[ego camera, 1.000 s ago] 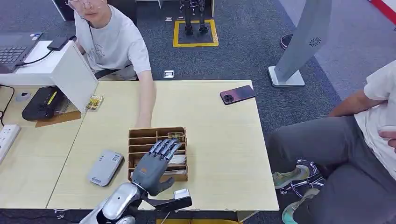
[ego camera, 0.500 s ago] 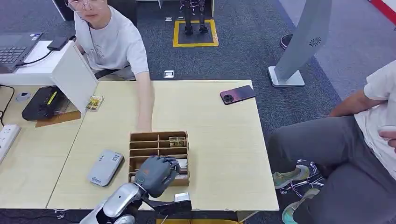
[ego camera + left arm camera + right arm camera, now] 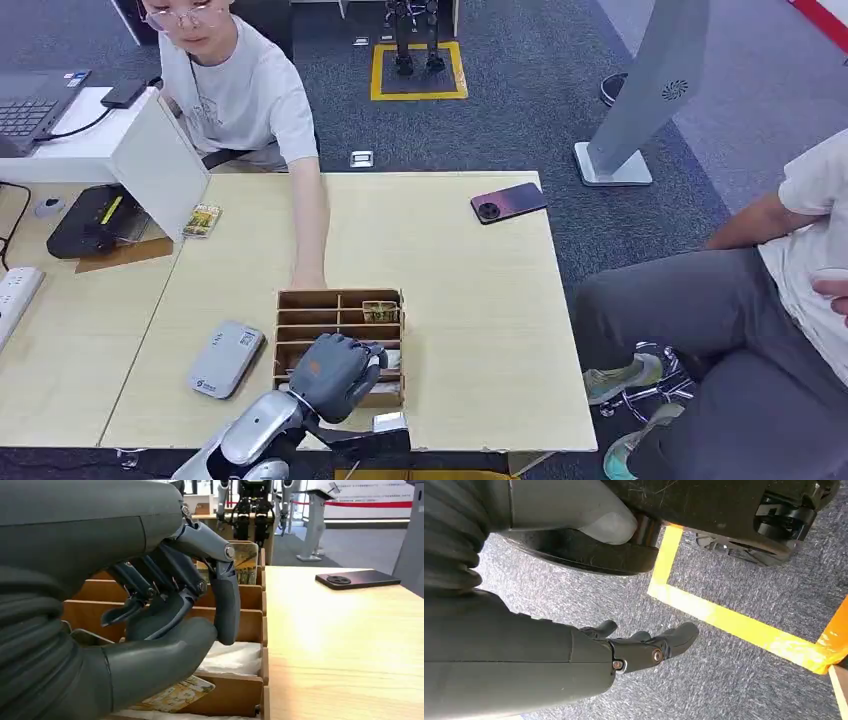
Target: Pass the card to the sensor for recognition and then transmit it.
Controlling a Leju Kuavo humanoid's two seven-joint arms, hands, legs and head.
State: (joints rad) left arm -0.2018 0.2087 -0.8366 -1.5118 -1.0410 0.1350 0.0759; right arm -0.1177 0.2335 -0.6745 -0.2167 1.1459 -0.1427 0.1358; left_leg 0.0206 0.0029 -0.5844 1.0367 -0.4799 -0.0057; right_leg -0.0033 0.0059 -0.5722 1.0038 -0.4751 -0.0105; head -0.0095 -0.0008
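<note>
- No writing can be read anywhere: the grey sensor [image 3: 226, 359], lying flat near the table's [image 3: 480, 300] front-left part, carries a small square code and a mark too small to make out.
- The wooden organizer [image 3: 340, 345] stands near the middle of the table's front edge, just beside the sensor on its right.
- The left hand [image 3: 334, 374] is reached down into the organizer's front compartments, fingers curled in tight; the left wrist view shows the thumb's tip meeting the index fingertip above a yellow patterned card [image 3: 175, 696] lying in the frontmost slot.
- A second patterned card [image 3: 380, 311] stands upright in a rear compartment on the right side.
- A person's hand [image 3: 306, 283] touches the organizer's back-left corner.
- A dark phone [image 3: 508, 202] lies near the back-right corner; a small yellow packet [image 3: 203, 219] sits at the back-left.
- The right hand [image 3: 644, 645] hangs over grey carpet, fingers loosely extended and apart, holding nothing.
</note>
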